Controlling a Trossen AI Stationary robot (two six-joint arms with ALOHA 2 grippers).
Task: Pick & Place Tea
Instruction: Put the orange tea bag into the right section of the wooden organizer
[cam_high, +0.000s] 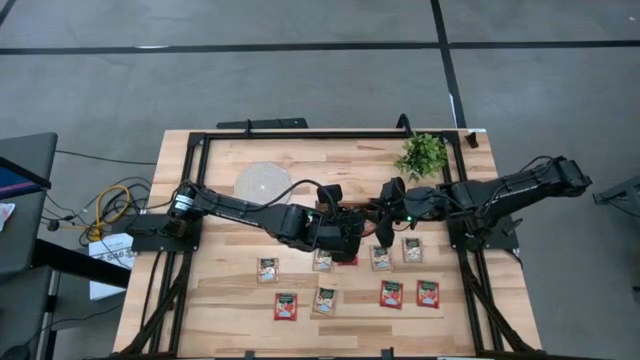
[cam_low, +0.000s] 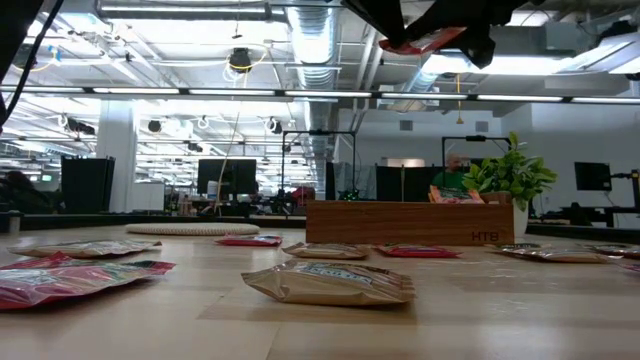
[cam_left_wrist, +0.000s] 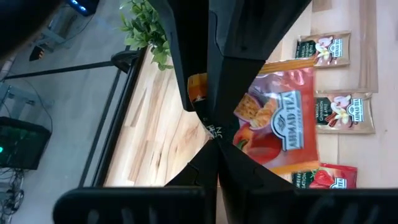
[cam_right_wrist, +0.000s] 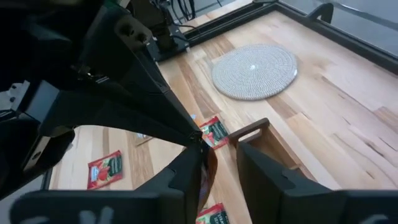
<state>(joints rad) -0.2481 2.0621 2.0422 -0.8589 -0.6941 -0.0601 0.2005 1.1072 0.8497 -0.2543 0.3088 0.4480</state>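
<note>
Left wrist view: my left gripper (cam_left_wrist: 214, 134) is clamped on a red-orange tea sachet (cam_left_wrist: 277, 121), held aloft at table centre; light, limp, slippery foil, so grip its sealed edge; right gripper (cam_right_wrist: 217, 165) stands part-open at 12 o'clock

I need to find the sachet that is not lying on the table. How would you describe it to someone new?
Start at the wooden tray in the middle of the table, then look straight above it. Between the two arms hangs a red-orange sachet, pinched by the left end effector. It is the only one in the air.
</note>
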